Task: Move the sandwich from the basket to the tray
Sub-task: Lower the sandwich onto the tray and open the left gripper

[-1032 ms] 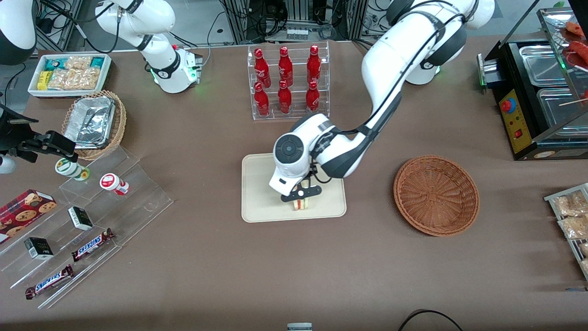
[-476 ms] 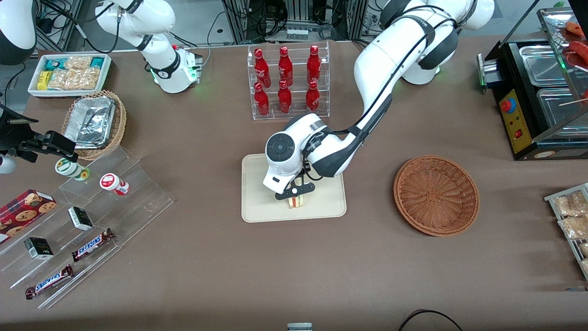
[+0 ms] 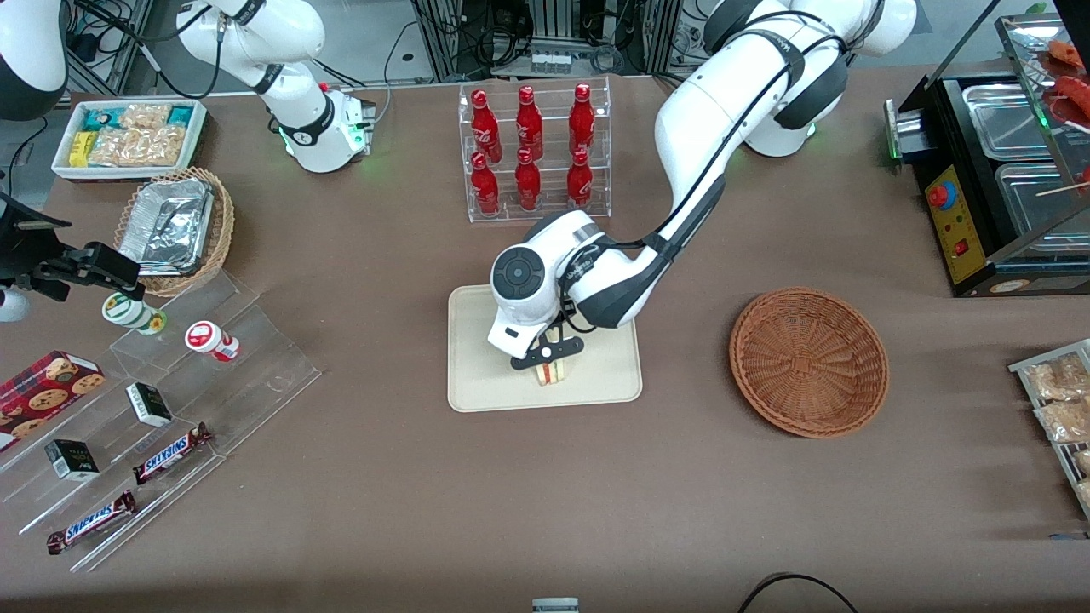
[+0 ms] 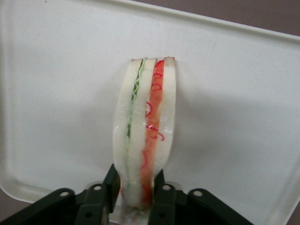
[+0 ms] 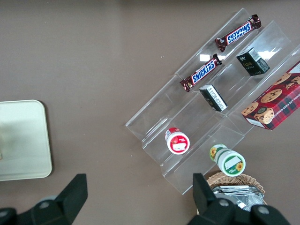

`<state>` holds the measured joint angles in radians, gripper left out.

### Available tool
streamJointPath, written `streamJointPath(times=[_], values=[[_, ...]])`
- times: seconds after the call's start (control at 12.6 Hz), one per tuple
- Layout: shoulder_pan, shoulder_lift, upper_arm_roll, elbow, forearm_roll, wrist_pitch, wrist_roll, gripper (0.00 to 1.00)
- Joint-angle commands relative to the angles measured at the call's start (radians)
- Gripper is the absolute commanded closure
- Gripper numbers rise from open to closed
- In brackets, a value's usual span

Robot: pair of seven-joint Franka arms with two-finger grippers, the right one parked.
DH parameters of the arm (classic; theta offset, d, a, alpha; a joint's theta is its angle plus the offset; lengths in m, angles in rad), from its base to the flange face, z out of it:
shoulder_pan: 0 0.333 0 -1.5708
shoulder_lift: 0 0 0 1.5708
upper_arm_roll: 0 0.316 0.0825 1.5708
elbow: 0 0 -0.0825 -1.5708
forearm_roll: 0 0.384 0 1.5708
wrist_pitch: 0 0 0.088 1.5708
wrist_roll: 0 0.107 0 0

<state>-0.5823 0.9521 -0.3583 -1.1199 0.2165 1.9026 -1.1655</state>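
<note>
The sandwich (image 3: 553, 373), a pale bread wedge with red and green layers, stands on edge on the cream-beige tray (image 3: 477, 349), in the part of the tray nearer the front camera. My left gripper (image 3: 548, 361) is shut on the sandwich from above. The left wrist view shows the black fingers (image 4: 110, 183) pressing both bread faces of the sandwich (image 4: 145, 122) over the tray (image 4: 234, 93). The reddish-brown wicker basket (image 3: 809, 362) sits empty beside the tray, toward the working arm's end. The tray's corner also shows in the right wrist view (image 5: 21, 140).
A clear rack of red bottles (image 3: 532, 153) stands farther from the front camera than the tray. A stepped acrylic shelf (image 3: 170, 400) with snacks and a smaller wicker basket of foil trays (image 3: 174, 226) lie toward the parked arm's end. A black appliance (image 3: 996, 170) stands toward the working arm's end.
My gripper with the sandwich has shifted slightly toward the parked arm's end and a little farther from the front camera over the tray, then held still. It stays shut on the sandwich.
</note>
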Motion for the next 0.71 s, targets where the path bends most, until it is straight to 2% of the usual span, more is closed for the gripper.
streamJointPath(times=[0.0,0.48,0.63], values=[[-0.014,0.008,0.009,0.035,0.014,-0.019,-0.017,0.0],[0.042,-0.122,0.002,0.035,0.004,-0.122,0.032,0.0],[0.064,-0.171,0.002,0.031,0.007,-0.178,0.131,0.0]])
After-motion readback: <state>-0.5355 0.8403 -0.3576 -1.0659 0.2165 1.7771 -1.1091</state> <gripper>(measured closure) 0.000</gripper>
